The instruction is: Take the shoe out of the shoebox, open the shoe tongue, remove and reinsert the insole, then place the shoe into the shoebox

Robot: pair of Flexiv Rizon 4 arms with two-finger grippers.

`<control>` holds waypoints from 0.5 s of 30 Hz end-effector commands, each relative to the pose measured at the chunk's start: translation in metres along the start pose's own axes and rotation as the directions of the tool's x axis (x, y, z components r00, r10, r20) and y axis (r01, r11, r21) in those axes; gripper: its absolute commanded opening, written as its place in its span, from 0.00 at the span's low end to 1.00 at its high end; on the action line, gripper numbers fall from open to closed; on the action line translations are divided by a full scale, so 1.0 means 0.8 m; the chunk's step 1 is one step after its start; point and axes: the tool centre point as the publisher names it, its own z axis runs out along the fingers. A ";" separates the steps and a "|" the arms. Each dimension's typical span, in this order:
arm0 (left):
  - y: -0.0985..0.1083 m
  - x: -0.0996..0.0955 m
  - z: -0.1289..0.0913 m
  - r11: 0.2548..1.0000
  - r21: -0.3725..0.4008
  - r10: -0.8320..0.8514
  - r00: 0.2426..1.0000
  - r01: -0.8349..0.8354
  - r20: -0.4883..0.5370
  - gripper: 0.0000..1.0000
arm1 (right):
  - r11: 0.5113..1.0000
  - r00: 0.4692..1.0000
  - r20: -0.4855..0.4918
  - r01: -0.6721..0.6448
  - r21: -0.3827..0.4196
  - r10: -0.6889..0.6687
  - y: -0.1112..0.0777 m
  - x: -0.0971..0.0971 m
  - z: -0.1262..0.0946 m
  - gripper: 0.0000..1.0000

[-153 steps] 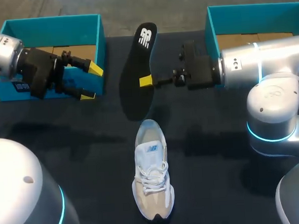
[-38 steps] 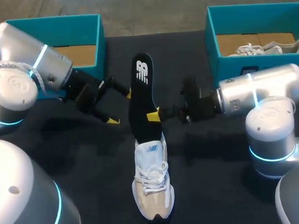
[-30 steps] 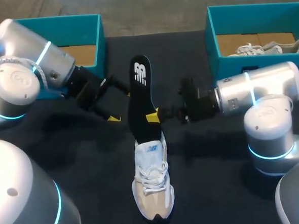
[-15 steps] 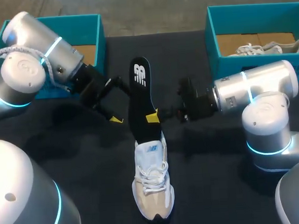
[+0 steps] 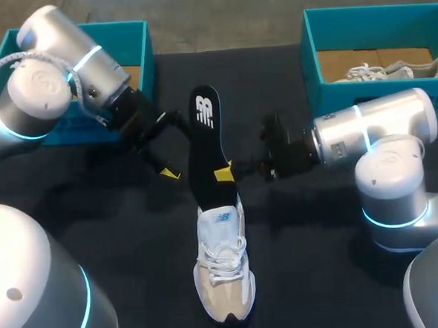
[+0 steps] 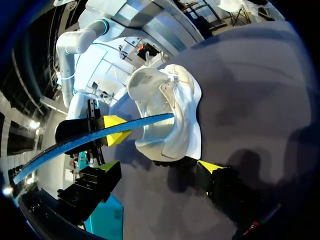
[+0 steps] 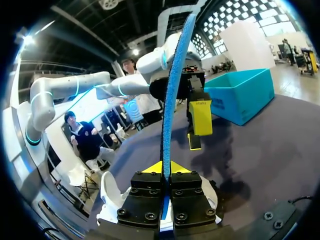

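A white and beige shoe (image 5: 224, 264) lies on the dark table, toe toward the front edge. The black insole (image 5: 206, 139) stands on edge, tilted, its lower end at the shoe's opening. My right gripper (image 5: 225, 171) is shut on the insole's lower part; the right wrist view shows the insole (image 7: 175, 85) rising from my right gripper (image 7: 165, 170), with the shoe (image 7: 112, 197) below. My left gripper (image 5: 175, 146) stands open just left of the insole, not touching it. In the left wrist view the insole's edge (image 6: 100, 137) and the shoe (image 6: 167, 115) lie ahead of my left gripper (image 6: 160, 172).
A teal shoebox (image 5: 141, 46) stands at the back left behind my left arm. Another teal shoebox (image 5: 312, 47) at the back right holds a second shoe (image 5: 392, 70). My right arm's body lies low over the table's right side.
My left arm has swung further over the table and its open gripper has edged closer to the insole. The right gripper has lowered the insole to the shoe's opening; the shoe has stayed put.
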 end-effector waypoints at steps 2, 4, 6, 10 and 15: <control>0.006 -0.001 0.000 1.000 0.014 0.002 1.000 -0.002 -0.009 1.00 | 1.000 1.000 0.005 0.001 0.003 -0.001 0.000 0.004 -0.002 0.00; 0.007 -0.001 0.000 1.000 0.013 0.005 1.000 -0.004 -0.016 1.00 | 1.000 1.000 0.005 -0.003 0.007 0.003 0.000 0.004 -0.002 0.00; 0.008 0.000 -0.001 1.000 0.011 0.002 1.000 -0.001 -0.019 1.00 | 0.999 0.999 0.007 -0.032 0.020 0.032 0.002 0.003 -0.003 0.00; 0.009 0.001 0.001 1.000 0.012 -0.003 1.000 0.003 -0.022 1.00 | 0.998 0.998 0.005 -0.061 0.026 0.061 0.001 -0.001 -0.003 0.00; 0.010 0.000 0.003 1.000 0.020 -0.002 1.000 0.003 -0.028 1.00 | 0.996 0.996 -0.001 -0.089 0.028 0.089 -0.005 -0.002 -0.003 0.00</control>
